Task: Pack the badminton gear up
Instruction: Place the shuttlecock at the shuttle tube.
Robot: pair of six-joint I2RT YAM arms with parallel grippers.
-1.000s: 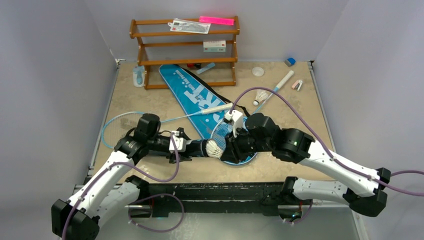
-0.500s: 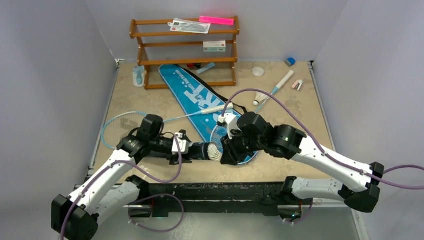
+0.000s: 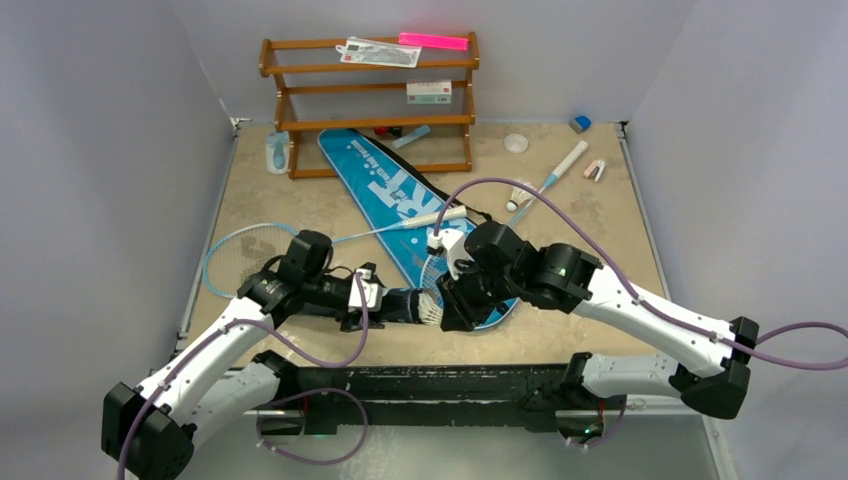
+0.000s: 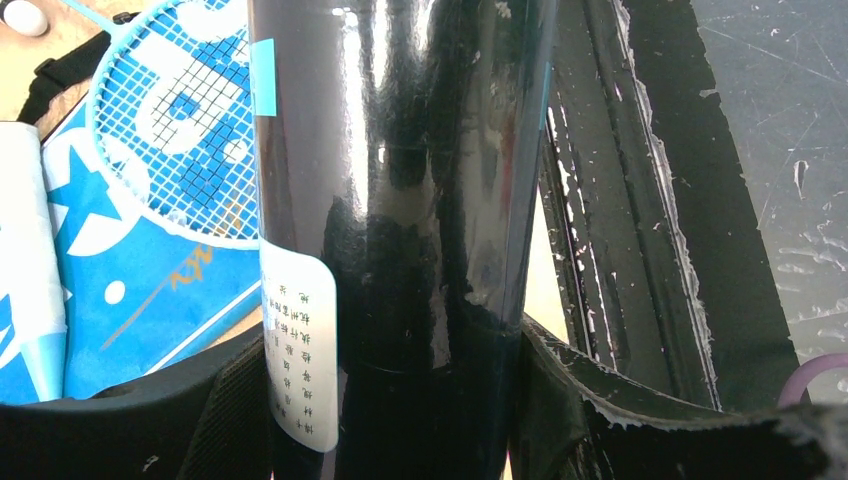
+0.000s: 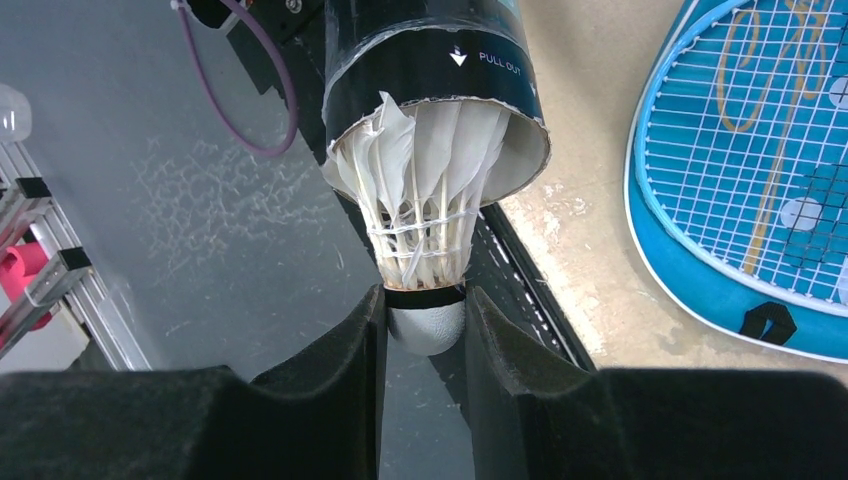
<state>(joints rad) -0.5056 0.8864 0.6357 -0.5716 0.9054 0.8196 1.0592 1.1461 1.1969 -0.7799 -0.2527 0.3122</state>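
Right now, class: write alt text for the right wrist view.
The right gripper pinches a white feather shuttlecock by its cork, feathers partly inside the open mouth of a glossy black cylinder tube. A light-blue racket head lies on a blue bag at right.

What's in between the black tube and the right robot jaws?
A white feather shuttlecock. The right jaws pinch its cork, and its feathers poke into the open end of the black tube. The right wrist view shows it best.

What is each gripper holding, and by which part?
The left gripper clamps the black tube around its body; the right gripper pinches a white shuttlecock by its cork.
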